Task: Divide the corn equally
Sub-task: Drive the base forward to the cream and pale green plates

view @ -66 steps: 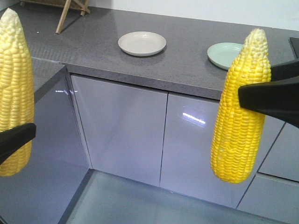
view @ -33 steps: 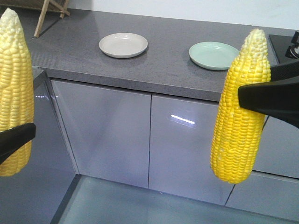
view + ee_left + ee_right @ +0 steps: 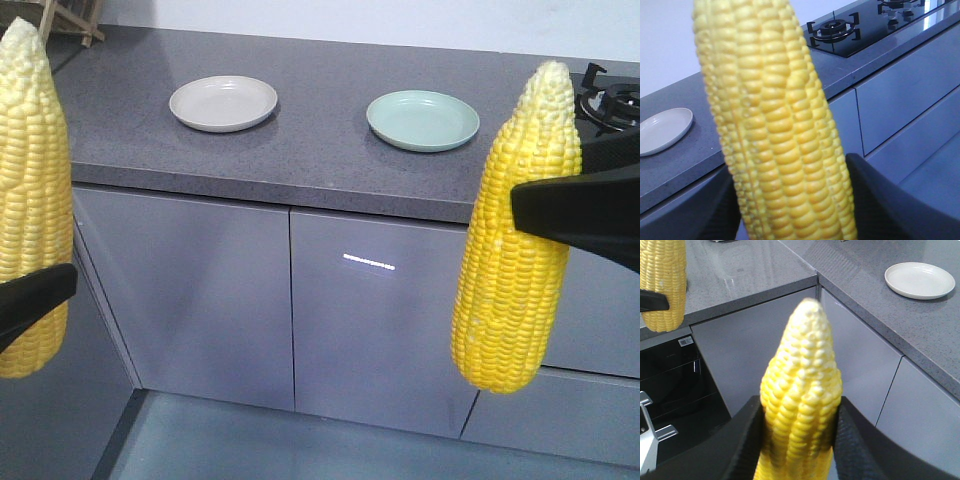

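Left hand [image 3: 797, 215] is clenching one corn cob [image 3: 765, 100] upright; right hand [image 3: 799, 445] is clenching another cob [image 3: 802, 365]. Beige plate [image 3: 223, 103] and green plate [image 3: 423, 120] are sitting on bench [image 3: 320, 160].

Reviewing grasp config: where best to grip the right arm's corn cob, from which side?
The thick middle, from the side, jaws across its length, as the right gripper has it. The corn cob is upright and tapers to a pale tip, so higher would likely slip.
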You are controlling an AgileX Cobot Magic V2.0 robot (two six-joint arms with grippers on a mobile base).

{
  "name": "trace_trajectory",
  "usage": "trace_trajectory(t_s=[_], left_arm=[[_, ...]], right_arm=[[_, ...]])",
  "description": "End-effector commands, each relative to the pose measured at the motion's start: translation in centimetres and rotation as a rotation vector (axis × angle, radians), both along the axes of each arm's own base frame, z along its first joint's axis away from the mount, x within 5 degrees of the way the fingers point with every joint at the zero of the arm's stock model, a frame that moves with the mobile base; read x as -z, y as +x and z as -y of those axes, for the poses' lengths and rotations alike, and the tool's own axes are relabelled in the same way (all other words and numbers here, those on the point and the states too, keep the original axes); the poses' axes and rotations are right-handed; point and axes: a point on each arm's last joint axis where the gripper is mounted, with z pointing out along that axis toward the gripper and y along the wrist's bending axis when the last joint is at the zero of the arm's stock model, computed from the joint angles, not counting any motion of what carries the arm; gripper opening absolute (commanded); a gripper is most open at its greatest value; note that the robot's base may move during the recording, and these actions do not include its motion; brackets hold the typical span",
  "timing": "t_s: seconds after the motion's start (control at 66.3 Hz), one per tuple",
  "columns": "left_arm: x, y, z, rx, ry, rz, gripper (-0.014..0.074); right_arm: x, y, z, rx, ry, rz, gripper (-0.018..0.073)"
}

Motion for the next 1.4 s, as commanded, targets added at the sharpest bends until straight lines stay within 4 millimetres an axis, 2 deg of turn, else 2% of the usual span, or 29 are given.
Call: trace_trajectory(t_s=[0.0, 1.387], left_arm=[[-1.38, 0.08, -0.16, -0.026, -0.068, 0.064, 0.0323], [-1.38, 0.08, -0.16, -0.026, -0.068, 0.064, 0.0323]], right_arm=[[-1.32, -0.18, 0.0, 0.02, 0.063, 0.063, 0.0204], [-1.32, -0.18, 0.0, 0.02, 0.063, 0.063, 0.0204]])
